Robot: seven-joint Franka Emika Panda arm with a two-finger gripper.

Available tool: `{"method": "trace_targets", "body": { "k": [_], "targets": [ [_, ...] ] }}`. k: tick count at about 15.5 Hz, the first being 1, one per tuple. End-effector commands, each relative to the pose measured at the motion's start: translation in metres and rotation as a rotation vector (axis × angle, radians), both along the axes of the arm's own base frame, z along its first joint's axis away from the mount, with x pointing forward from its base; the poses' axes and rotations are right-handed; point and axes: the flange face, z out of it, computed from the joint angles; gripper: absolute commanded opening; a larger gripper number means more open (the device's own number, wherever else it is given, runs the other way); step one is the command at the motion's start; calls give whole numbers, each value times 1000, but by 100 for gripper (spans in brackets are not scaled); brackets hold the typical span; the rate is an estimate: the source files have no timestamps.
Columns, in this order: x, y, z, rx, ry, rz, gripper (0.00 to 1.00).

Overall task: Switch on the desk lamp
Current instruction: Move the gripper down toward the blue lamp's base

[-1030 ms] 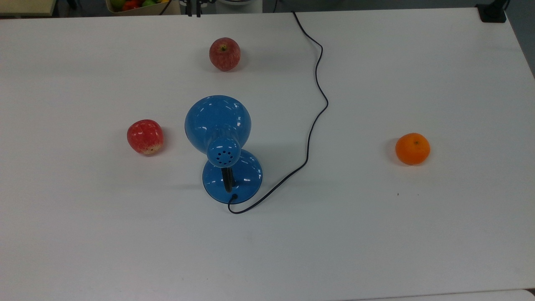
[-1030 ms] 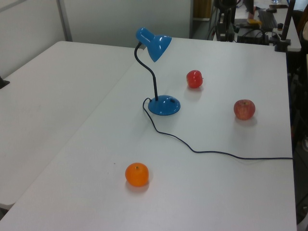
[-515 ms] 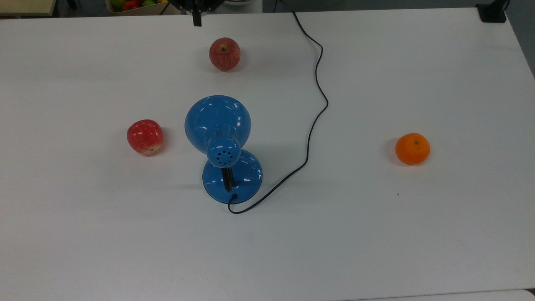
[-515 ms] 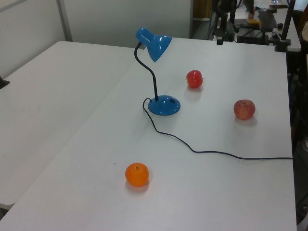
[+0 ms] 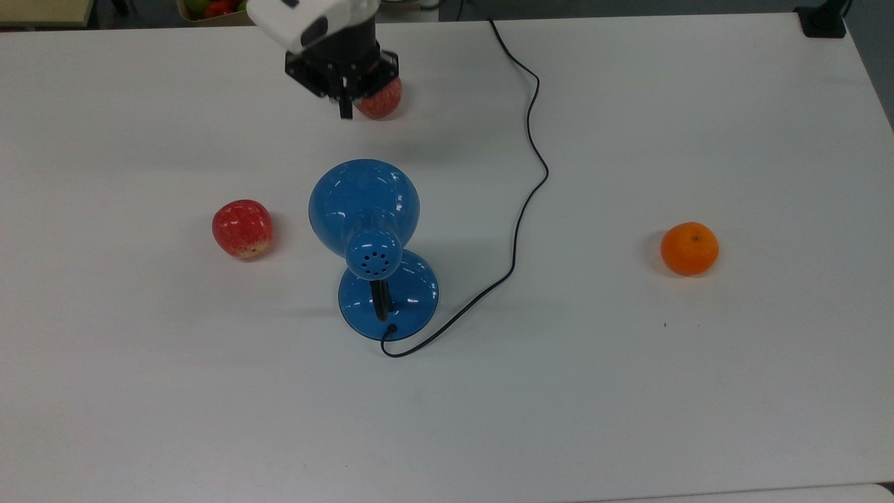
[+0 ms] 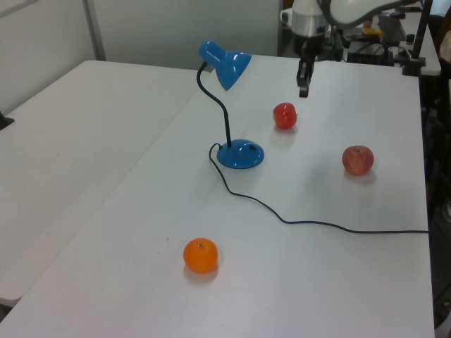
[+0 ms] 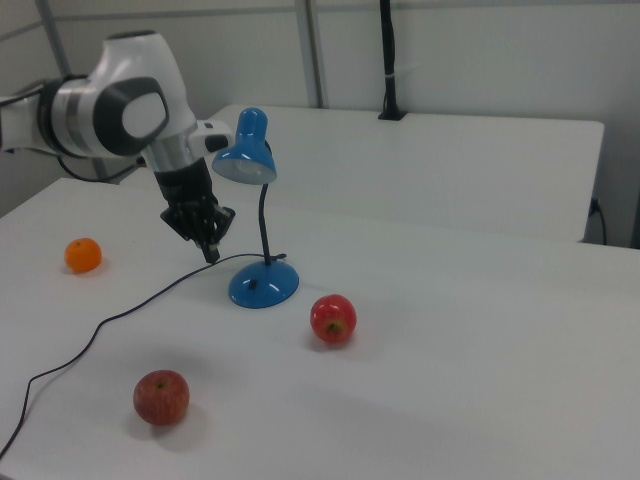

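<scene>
We see the gripper (image 6: 303,90) with fingers together, empty, in the air well apart from the desk lamp (image 5: 370,244) at table (image 5: 628,391) centre; top view has it overlapping the dull apple (image 5: 383,102).

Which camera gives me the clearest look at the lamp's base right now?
The left view: the desk lamp's base sits unobstructed, side-on, with the neck rising from it and the cord leaving it. In the top view the shade overlaps the upper part of the base. The right view shows the base whole, past the gripper.
</scene>
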Motion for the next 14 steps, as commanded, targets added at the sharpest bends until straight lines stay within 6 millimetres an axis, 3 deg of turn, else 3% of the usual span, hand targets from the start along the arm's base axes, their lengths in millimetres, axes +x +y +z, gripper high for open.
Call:
{"method": "trace_targets", "body": {
  "k": [1,7,14],
  "targets": [
    [14,9,-37,12,-21,19,0],
    [42,22,-99,30,-90,-16,0],
    [65,42,-136,76,-278,-28,0]
  ]
}}
